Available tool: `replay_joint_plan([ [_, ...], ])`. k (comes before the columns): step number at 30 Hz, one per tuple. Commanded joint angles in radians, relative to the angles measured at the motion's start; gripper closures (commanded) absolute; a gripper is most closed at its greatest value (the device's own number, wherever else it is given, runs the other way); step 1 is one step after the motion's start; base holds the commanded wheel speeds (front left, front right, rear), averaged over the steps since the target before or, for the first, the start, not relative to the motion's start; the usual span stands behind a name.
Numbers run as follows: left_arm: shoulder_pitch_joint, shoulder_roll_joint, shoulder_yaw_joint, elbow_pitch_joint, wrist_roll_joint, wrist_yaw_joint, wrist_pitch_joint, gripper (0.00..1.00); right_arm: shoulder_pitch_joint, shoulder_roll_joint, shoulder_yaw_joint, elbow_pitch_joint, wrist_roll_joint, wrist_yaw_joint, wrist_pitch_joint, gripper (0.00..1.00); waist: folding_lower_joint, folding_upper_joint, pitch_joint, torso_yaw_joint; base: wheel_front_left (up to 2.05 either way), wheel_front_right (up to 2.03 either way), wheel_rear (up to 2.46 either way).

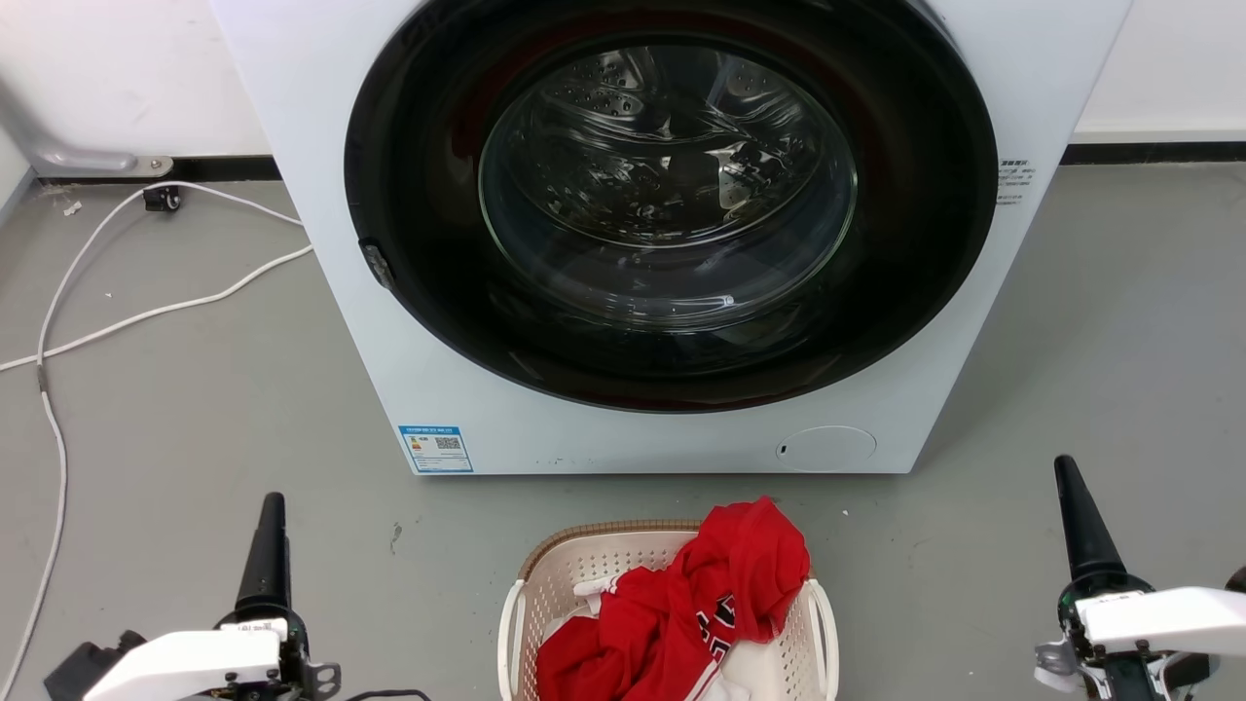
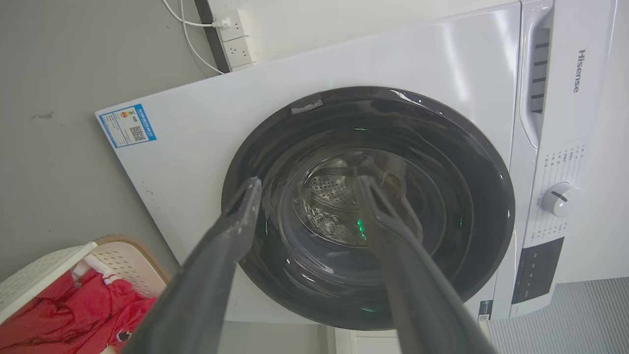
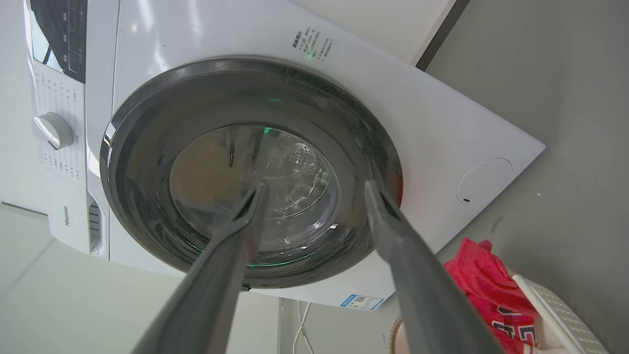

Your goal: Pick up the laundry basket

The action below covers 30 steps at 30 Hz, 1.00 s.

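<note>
The laundry basket (image 1: 569,574) stands on the grey floor at the bottom middle of the head view, just in front of the washer. It is cream-white and perforated, with a brown rim and white side handles. A red garment (image 1: 715,594) is heaped in it and hangs over its right rim. My left gripper (image 1: 273,506) is well left of the basket, and my right gripper (image 1: 1066,472) well right of it. Both are apart from it. In the left wrist view the left gripper (image 2: 308,183) is open and holds nothing, with the basket (image 2: 125,258) at lower left. The right gripper (image 3: 315,188) is open too, with the basket (image 3: 562,309) at lower right.
A white front-loading washer (image 1: 341,243) with a shut dark round door (image 1: 672,224) stands right behind the basket. White cables (image 1: 58,321) trail over the floor at the left toward a wall socket strip (image 2: 236,34). Grey floor lies on both sides of the basket.
</note>
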Motion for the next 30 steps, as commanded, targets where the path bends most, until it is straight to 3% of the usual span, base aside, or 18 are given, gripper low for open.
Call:
replay_joint_plan([
  [1,-0.01,0.004,0.012,-0.03,0.032,0.005,-0.011,0.0,-0.019,-0.003,0.0,-0.037,-0.067,0.0,-0.011,0.0,-0.0001,-0.0001,0.0,0.001,0.0,0.0,0.0],
  [8,0.003,0.005,0.011,-0.101,0.153,0.034,-0.036,0.0,-0.018,-0.004,0.015,-0.128,-0.311,0.0,-0.037,0.0,-0.0001,-0.0001,0.002,0.002,0.0,0.0,0.0],
  [15,0.024,0.005,-0.023,-0.178,0.303,0.054,-0.061,0.0,-0.01,-0.004,0.035,-0.194,-0.483,0.0,-0.061,0.0,-0.0001,-0.0001,0.004,0.002,0.0,0.0,0.0],
  [30,0.064,0.006,-0.174,-0.282,0.678,0.089,-0.106,0.0,0.027,-0.004,0.076,-0.21,-0.739,0.0,-0.107,0.0,-0.0001,-0.0001,0.003,-0.002,0.0,0.0,0.0],
])
